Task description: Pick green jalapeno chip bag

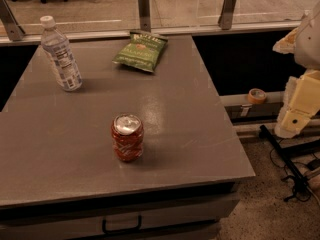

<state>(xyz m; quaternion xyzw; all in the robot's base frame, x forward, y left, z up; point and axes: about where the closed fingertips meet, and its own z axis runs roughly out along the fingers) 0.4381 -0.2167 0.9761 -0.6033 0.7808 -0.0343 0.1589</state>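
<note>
The green jalapeno chip bag [140, 51] lies flat at the far middle of the grey table [190, 134], its darker top band toward the glass railing. My gripper [293, 120] hangs off the table's right side, over the floor, well to the right of the bag and nearer than it. It holds nothing that I can see.
A dented red soda can [127, 137] stands upright near the table's front middle. A clear water bottle [60, 55] stands at the far left. A roll of tape [257, 96] lies on a ledge to the right. Cables [295, 176] run over the floor below my arm. A glass railing [144, 9] borders the far edge.
</note>
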